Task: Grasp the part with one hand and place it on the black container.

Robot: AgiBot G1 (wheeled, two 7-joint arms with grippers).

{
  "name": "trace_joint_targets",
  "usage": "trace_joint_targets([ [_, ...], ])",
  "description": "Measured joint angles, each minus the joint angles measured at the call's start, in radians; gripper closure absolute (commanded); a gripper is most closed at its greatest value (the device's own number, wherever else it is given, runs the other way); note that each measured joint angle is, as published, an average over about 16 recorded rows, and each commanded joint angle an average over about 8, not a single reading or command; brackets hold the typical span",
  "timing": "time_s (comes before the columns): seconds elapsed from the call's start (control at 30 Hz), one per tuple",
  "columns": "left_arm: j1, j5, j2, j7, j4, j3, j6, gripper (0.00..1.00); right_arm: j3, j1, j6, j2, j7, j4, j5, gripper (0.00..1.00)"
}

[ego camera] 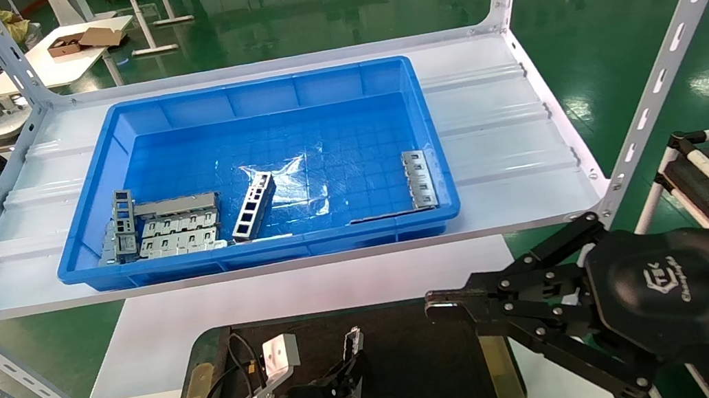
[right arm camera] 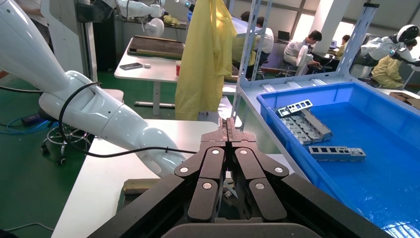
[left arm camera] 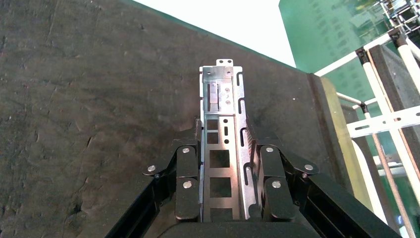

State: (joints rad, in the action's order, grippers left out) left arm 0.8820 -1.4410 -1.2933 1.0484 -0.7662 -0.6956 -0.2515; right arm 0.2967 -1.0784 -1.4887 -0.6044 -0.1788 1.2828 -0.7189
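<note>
My left gripper (ego camera: 352, 368) is shut on the part (ego camera: 353, 343), a narrow grey metal channel strip with dark cut-outs. It holds the strip low over the black container (ego camera: 420, 370). In the left wrist view the part (left arm camera: 223, 99) sticks out forward between the fingers (left arm camera: 187, 168) over the container's dark surface (left arm camera: 99, 99). I cannot tell whether the strip touches the surface. My right gripper (ego camera: 435, 305) is shut and empty, hovering by the container's right rail; in the right wrist view its tips (right arm camera: 228, 124) are pressed together.
A blue plastic bin (ego camera: 440, 166) stands on the white shelf behind the container. It holds a ladder-like strip (ego camera: 254, 206), flat grey plates (ego camera: 182, 231) and another piece (ego camera: 420, 179). Slanted shelf posts (ego camera: 663, 72) rise on both sides. The olive rail (left arm camera: 341, 144) borders the container.
</note>
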Motion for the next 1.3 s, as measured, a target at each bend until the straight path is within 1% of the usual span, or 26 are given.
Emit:
trace_joint_targets([
  [0.1,0.001,0.008,-0.005,-0.012,0.012,0.006,-0.002,1.0,0.0,0.0,0.0,0.0,0.0,0.0,0.0,1.0],
  [0.13,0.001,0.011,-0.007,-0.016,0.016,0.008,-0.003,0.98,0.0,0.0,0.0,0.0,0.0,0.0,0.0,1.0],
  [0.17,0.001,0.014,-0.009,-0.021,0.019,0.01,-0.004,0.91,0.0,0.0,0.0,0.0,0.0,0.0,0.0,0.94],
  [0.37,0.0,0.035,-0.017,-0.051,0.038,0.026,-0.011,0.16,0.001,0.0,0.0,0.0,0.0,0.0,0.0,0.19],
  [0.4,-0.001,0.039,-0.018,-0.057,0.041,0.029,-0.012,0.06,0.001,0.0,0.0,0.0,0.0,0.0,0.0,0.06],
  [0.43,-0.001,0.043,-0.02,-0.062,0.043,0.031,-0.014,0.0,0.001,0.0,0.0,0.0,0.0,0.0,0.0,0.0],
  [0.77,-0.003,0.084,-0.027,-0.122,0.062,0.06,-0.032,0.0,0.001,0.0,0.001,0.001,0.001,0.0,0.001,0.0],
  [0.97,-0.002,0.108,-0.017,-0.168,0.049,0.079,-0.061,0.0,0.002,0.0,0.001,0.001,0.001,0.0,0.001,0.0],
  [1.13,-0.003,0.133,0.014,-0.22,0.013,0.099,-0.116,0.0,0.002,0.0,0.001,0.001,0.001,0.0,0.001,0.0],
  [1.3,-0.01,0.167,0.07,-0.294,-0.045,0.125,-0.213,0.0,0.002,0.0,0.001,0.001,0.001,0.0,0.001,0.0],
])
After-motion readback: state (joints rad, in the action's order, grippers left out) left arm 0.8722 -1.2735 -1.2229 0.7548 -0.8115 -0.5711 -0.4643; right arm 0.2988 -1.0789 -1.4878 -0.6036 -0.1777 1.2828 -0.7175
